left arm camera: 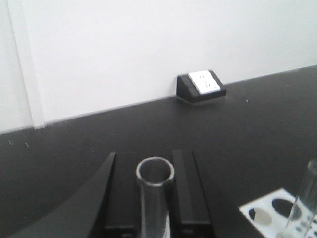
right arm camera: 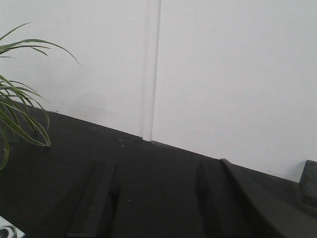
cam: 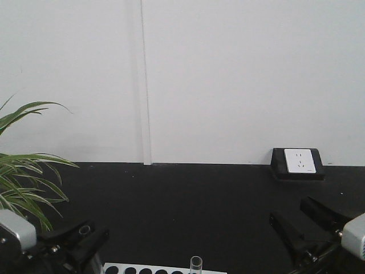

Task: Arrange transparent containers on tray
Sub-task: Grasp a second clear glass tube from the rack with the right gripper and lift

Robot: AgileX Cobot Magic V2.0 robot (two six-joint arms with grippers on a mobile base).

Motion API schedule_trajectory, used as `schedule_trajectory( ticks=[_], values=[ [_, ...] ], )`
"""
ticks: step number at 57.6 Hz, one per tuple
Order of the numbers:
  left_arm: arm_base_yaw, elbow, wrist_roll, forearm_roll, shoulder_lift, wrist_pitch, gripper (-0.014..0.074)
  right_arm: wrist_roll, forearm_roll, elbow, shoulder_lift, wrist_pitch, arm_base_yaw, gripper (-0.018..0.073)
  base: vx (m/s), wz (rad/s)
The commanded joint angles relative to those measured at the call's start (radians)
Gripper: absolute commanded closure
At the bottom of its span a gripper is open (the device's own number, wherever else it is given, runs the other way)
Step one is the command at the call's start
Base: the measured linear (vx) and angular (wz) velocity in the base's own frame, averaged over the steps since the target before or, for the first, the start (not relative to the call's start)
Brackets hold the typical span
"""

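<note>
A clear glass tube [left arm camera: 155,173], one of the transparent containers, stands upright between the black fingers of my left gripper [left arm camera: 152,161], which is shut on it. Its round rim [cam: 84,229] shows at the bottom left of the front view. A second clear tube [cam: 196,265] stands in a white rack with round holes [cam: 142,270]; the left wrist view shows this tube [left arm camera: 303,201] at its right edge. My right gripper [right arm camera: 156,198] hovers open above the black tabletop with nothing between its fingers, and appears at the lower right in the front view [cam: 290,210]. The tray is that white rack.
A white wall runs along the back of the black table. A black wedge with a white power socket [cam: 299,162] sits against it at the right. A green leafy plant [cam: 23,177] stands at the far left. The rack's corner [right arm camera: 7,232] lies beside my left gripper.
</note>
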Motion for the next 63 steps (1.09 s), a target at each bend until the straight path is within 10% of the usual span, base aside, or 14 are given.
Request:
schedule_trajectory(
  ticks=[1, 24, 33, 63],
  values=[
    [-0.006, -0.068, -0.009, 0.007, -0.126, 0.045, 0.0600, -0.008, -0.010, -0.029, -0.010, -0.082, 0.000, 0.0145, 0.00, 0.00],
    [-0.006, -0.203, -0.008, 0.029, -0.467, 0.439, 0.0600, 0.270, -0.375, -0.029, 0.050, -0.182, 0.001, 0.0075, 0.00, 0.00],
    [-0.006, -0.202, -0.011, 0.021, -0.494, 0.493, 0.0600, 0.309, -0.518, -0.029, 0.242, -0.436, 0.001, 0.0064, 0.00, 0.00],
    [-0.006, -0.202, -0.044, 0.021, -0.494, 0.495, 0.0600, 0.304, -0.559, -0.138, 0.572, -0.578, 0.001, 0.0064, 0.00, 0.00]
  ],
)
